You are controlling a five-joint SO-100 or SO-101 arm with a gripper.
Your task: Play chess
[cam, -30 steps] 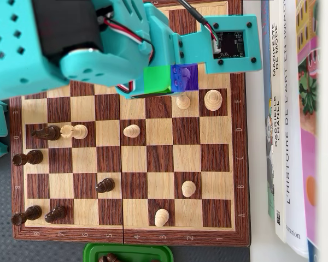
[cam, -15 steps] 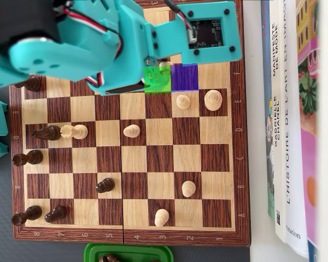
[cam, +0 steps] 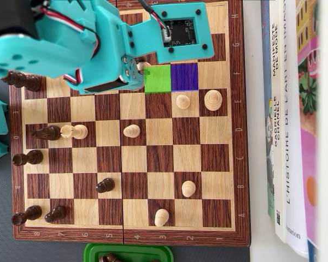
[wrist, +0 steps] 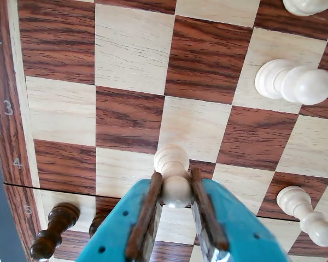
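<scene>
In the wrist view my teal gripper (wrist: 175, 183) with brown pads is shut on the round head of a white pawn (wrist: 171, 159), whose base points away toward the wooden chessboard (wrist: 131, 49). From overhead, the gripper (cam: 142, 69) sits over the far rows, just left of a green-tinted square (cam: 158, 78) and a purple-tinted square (cam: 184, 76). Only a pale bit of the held pawn (cam: 145, 66) shows beside the arm. Other white pieces (cam: 183, 101) and dark pieces (cam: 104, 185) stand across the board.
Dark pieces (wrist: 56, 232) stand close at the wrist view's lower left, white ones (wrist: 295, 82) to its right. Overhead, a green tray (cam: 128, 252) holding dark pieces lies below the board, books (cam: 295, 125) line the right side, and the arm (cam: 54, 38) covers the top left squares.
The arm has swung left along the far rows, carrying the pawn from over the purple square, across the green one, to just left of it.
</scene>
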